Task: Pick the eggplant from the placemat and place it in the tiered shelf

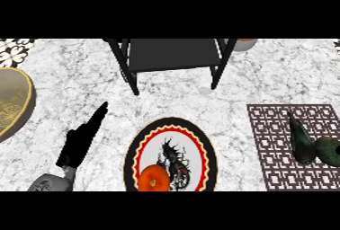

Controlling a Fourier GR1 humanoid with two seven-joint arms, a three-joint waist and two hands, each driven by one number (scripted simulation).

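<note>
The eggplant, dark and elongated with a thin pointed tip, lies lengthwise on the brown patterned placemat at the right. The black tiered shelf stands at the back centre, its dark grey tray between black legs. My left hand is at the lower left, open with straight fingers pointing up and to the right over the marble counter, far from the eggplant but with its fingertips close to the shelf's front left leg. It holds nothing. My right hand does not show.
A round green thing sits beside the eggplant on the placemat. A patterned plate at front centre carries an orange fruit. A golden bowl is at the left edge, and a small pot behind the shelf.
</note>
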